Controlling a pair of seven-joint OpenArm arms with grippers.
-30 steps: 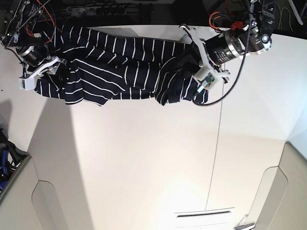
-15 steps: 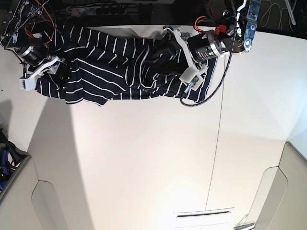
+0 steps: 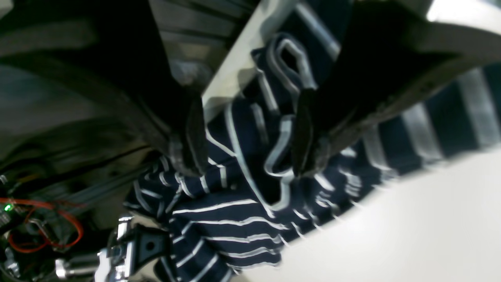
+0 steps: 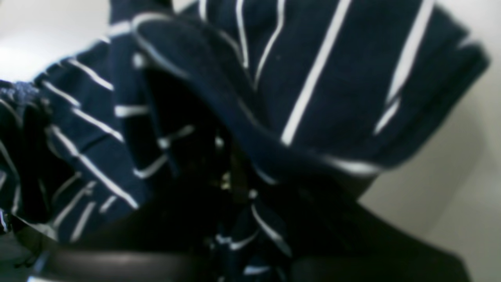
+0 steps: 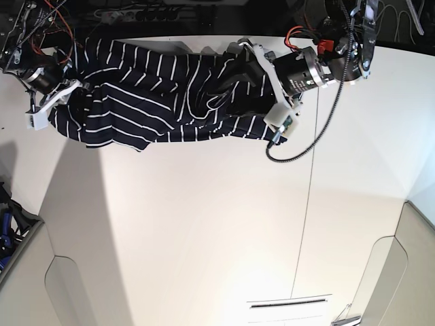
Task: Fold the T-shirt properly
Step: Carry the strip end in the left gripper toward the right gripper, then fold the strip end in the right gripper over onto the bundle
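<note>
The T-shirt [image 5: 156, 95], dark navy with thin white stripes, lies crumpled along the far edge of the white table [image 5: 204, 224]. My left gripper [image 5: 248, 75] is over the shirt's bunched right part. In the left wrist view its fingers [image 3: 188, 145] stand apart, with a raised fold of the shirt [image 3: 250, 184] between them. My right gripper [image 5: 71, 95] is at the shirt's left end. In the right wrist view the shirt [image 4: 321, 78] drapes over the gripper [image 4: 225, 182] and gathers into its pinch; the fingers are mostly hidden.
A black cable [image 5: 299, 146] loops from the left arm down to its gripper. A thin seam [image 5: 307, 217] runs down the table's right part. A white slotted panel [image 5: 289, 307] sits at the near edge. Dark gear [image 5: 8, 224] stands at the left edge.
My left gripper swept left over the shirt, dragging its right part into a bunch, then shifted slightly back right. The right gripper closed on the shirt's left end.
</note>
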